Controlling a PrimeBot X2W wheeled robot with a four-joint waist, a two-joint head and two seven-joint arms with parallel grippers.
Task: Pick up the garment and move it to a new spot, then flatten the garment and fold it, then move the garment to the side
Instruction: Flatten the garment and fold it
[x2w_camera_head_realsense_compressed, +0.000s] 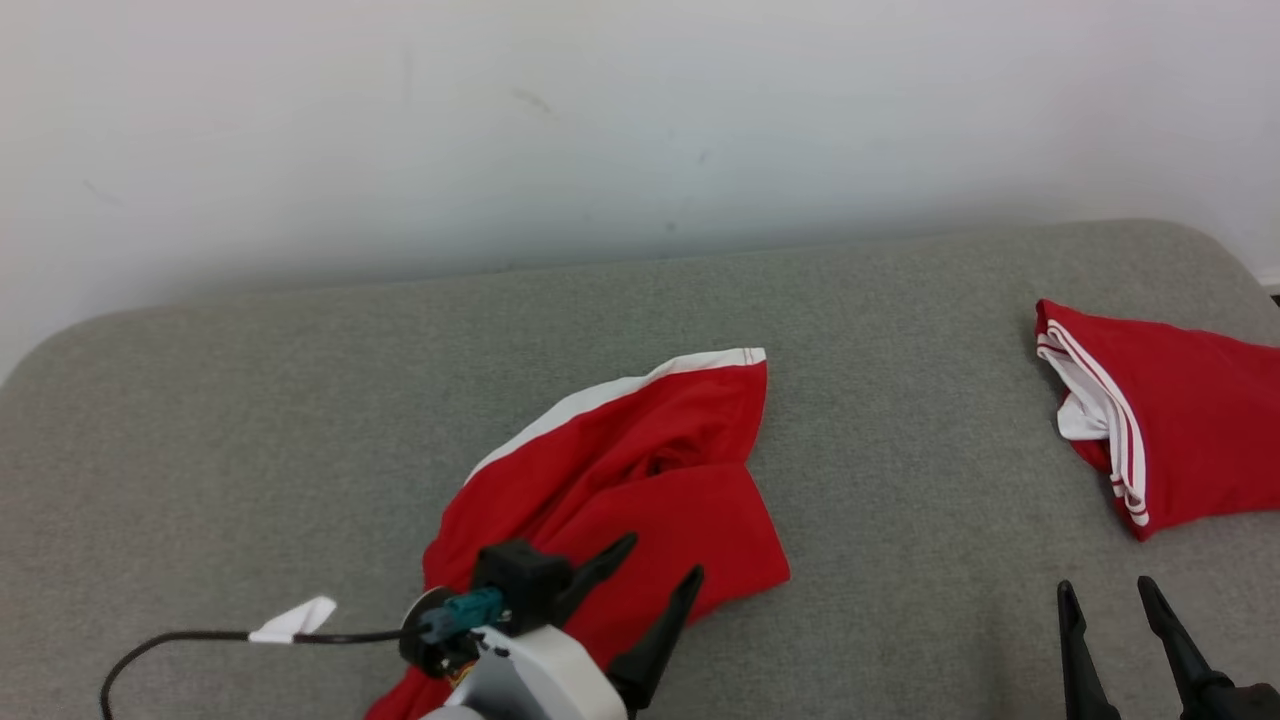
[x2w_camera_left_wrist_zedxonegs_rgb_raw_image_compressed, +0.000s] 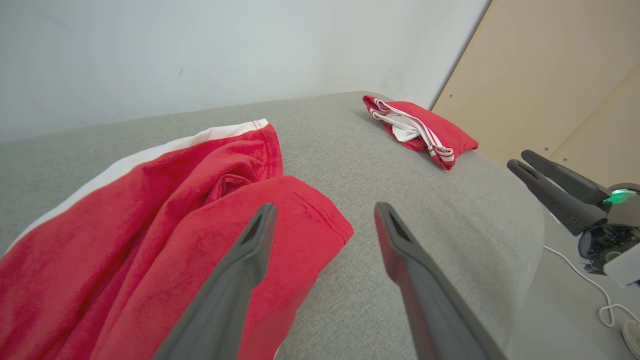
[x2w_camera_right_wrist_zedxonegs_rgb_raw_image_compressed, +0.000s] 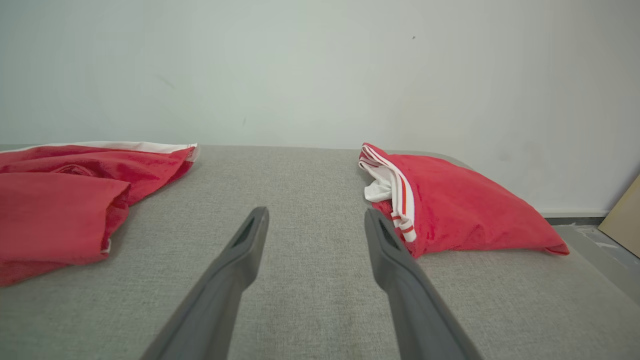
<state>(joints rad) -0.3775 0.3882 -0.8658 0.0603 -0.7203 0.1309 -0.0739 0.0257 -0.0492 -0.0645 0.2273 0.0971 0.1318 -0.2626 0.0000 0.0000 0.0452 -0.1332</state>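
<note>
A crumpled red garment (x2w_camera_head_realsense_compressed: 640, 480) with a white band lies at the middle of the grey padded table (x2w_camera_head_realsense_compressed: 250, 430); it is also seen in the left wrist view (x2w_camera_left_wrist_zedxonegs_rgb_raw_image_compressed: 150, 225) and the right wrist view (x2w_camera_right_wrist_zedxonegs_rgb_raw_image_compressed: 65, 200). My left gripper (x2w_camera_head_realsense_compressed: 660, 560) hovers open over the garment's near right corner, nothing between its fingers (x2w_camera_left_wrist_zedxonegs_rgb_raw_image_compressed: 250, 250). My right gripper (x2w_camera_head_realsense_compressed: 1105, 595) stands open above bare table near the front right edge, its fingers (x2w_camera_right_wrist_zedxonegs_rgb_raw_image_compressed: 245, 250) pointing at the gap between the two red cloths.
A second red garment (x2w_camera_head_realsense_compressed: 1170, 420) with white stripes lies folded at the table's right side (x2w_camera_left_wrist_zedxonegs_rgb_raw_image_compressed: 420, 130) (x2w_camera_right_wrist_zedxonegs_rgb_raw_image_compressed: 450, 205). A white wall stands behind the table. A black cable (x2w_camera_head_realsense_compressed: 200, 640) with a white tag trails from my left wrist. A wooden panel (x2w_camera_left_wrist_zedxonegs_rgb_raw_image_compressed: 550, 75) stands past the table's right end.
</note>
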